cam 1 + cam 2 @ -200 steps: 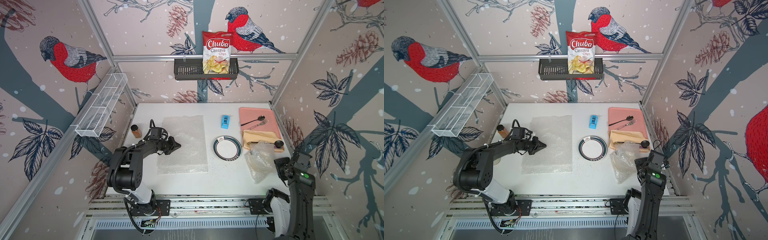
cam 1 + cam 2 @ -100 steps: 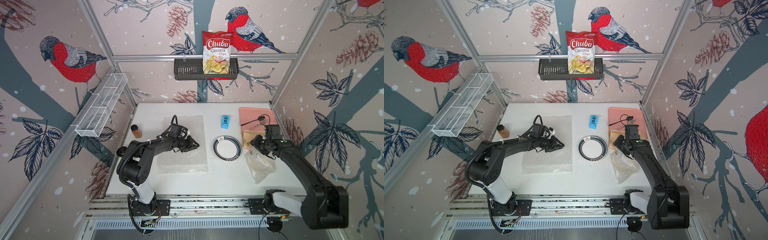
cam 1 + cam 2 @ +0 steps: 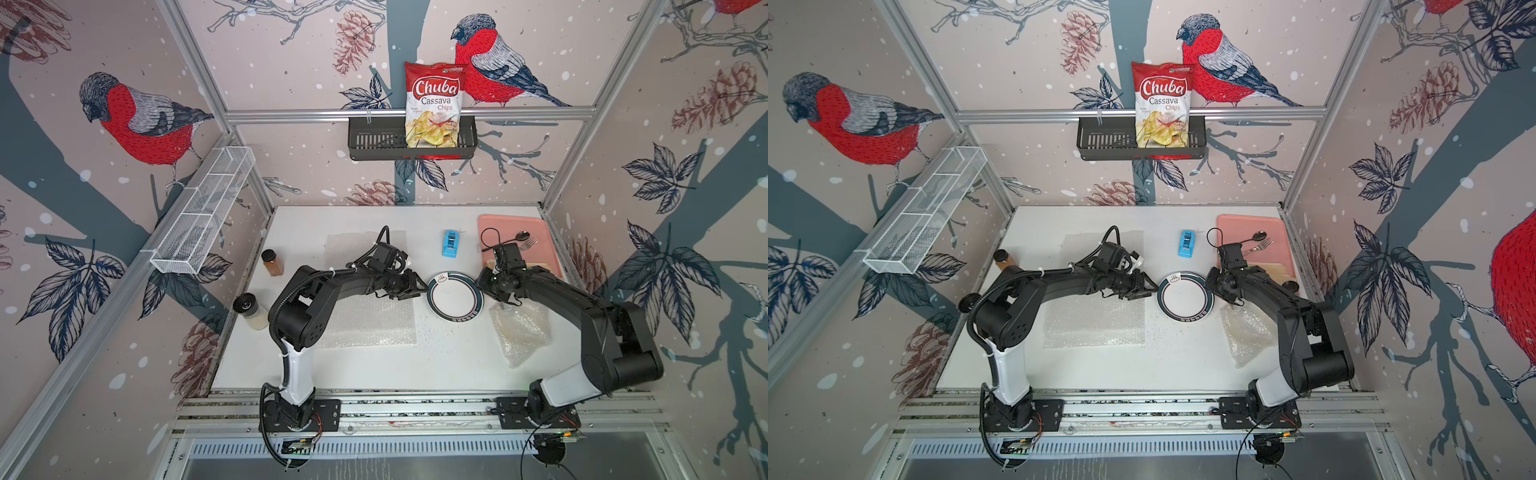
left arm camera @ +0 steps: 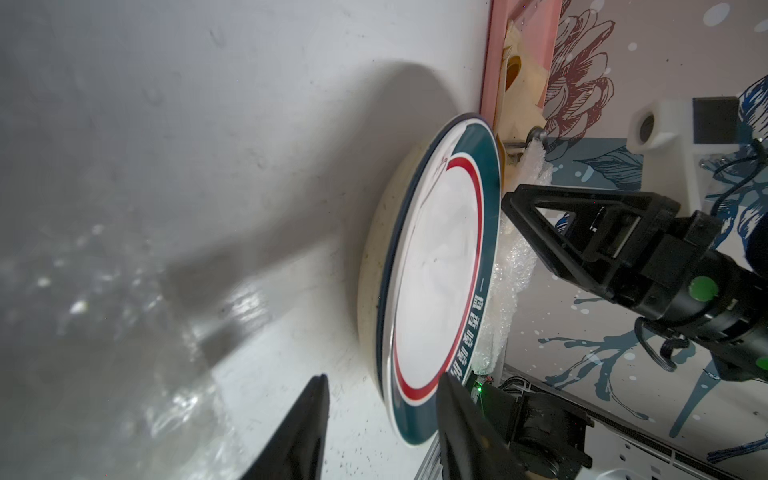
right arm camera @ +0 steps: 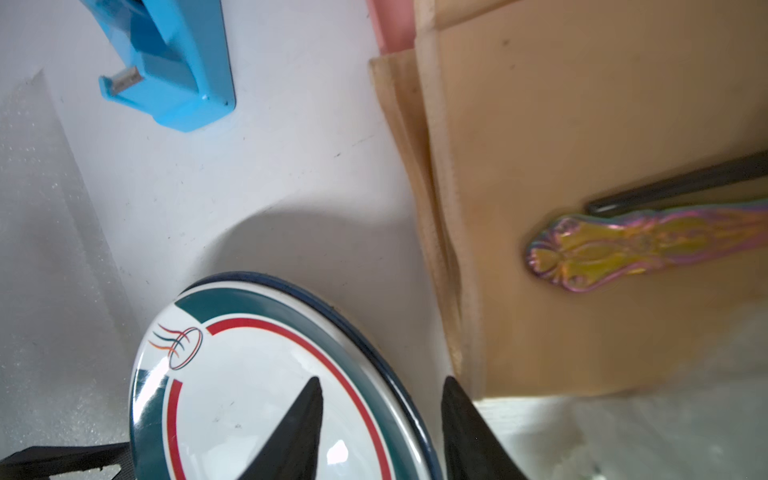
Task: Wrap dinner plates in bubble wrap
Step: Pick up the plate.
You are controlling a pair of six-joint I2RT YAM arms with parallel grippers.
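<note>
In both top views the plate [image 3: 455, 296] lies flat at frame centre, with wrap [image 3: 370, 322] spread to its left and a crumpled sheet [image 3: 519, 330] lower right. The left gripper [image 3: 417, 287] and right gripper [image 3: 484, 287] flank it, each with jaws apart astride the rim.

Pale pink wallpapered walls [image 3: 291, 174] all round here, printed with red-breasted birds, pine cones and teal branches. Silver aluminium frame rails [image 3: 291, 113] brace them. White wire-mesh shelf [image 3: 203, 216] on the left wall, black slotted basket [image 3: 374, 143] on the far one, flat white surface [image 3: 436, 365] below, evenly lit.
</note>
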